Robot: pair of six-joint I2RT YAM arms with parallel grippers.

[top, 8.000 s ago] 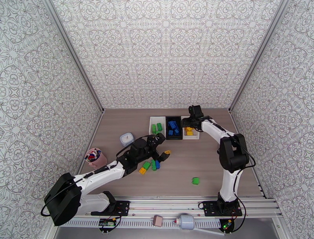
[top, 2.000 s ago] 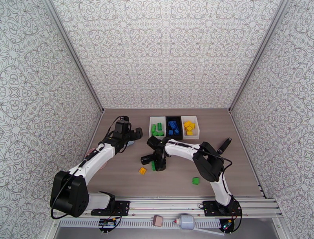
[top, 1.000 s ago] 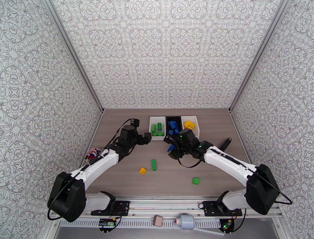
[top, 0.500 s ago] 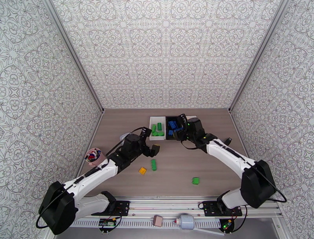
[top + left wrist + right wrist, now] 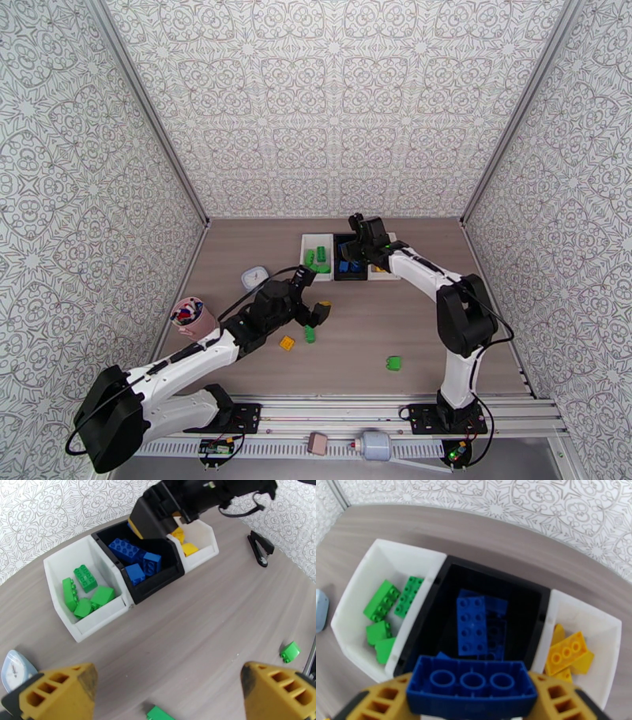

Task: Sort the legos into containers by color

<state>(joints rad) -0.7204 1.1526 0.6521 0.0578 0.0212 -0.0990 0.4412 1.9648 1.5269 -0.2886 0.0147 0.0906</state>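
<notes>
1. The bench (image 5: 379, 324) is a matt, grey-brown wood-grain surface. Three smooth, open-topped plastic bins stand on it in a row, side by side: the left white bin (image 5: 410, 547), the black bin (image 5: 497, 572) and the right white bin (image 5: 588, 622).
2. Glossy, studded green bricks (image 5: 381, 600) lie in the left white bin, some oblong and some with a sloped face. Blue bricks (image 5: 472, 626) lie in the black bin, the topmost an oblong with two rows of four studs. Yellow bricks (image 5: 567, 653) lie in the right white bin.
3. The right gripper (image 5: 472, 705) has ribbed, hollow-celled yellow fingers and is clamped on a blue brick (image 5: 472, 687), one finger at each end. The brick's hollow underside, with three round tubes, faces the wrist camera.
4. That held brick hangs above the near part of the black bin, apart from the bricks lying inside.
5. The left gripper (image 5: 168, 693) has its jaws spread wide and holds nothing. It hangs over the bare bench on the near side of the bins.
6. A loose green brick (image 5: 310, 335) lies on the bench just below the left gripper, between its two fingers in the wrist view. A yellow brick (image 5: 287, 343) lies just beside it, and a lone green brick (image 5: 393, 363) lies well apart to the right, nearer the arm bases.
</notes>
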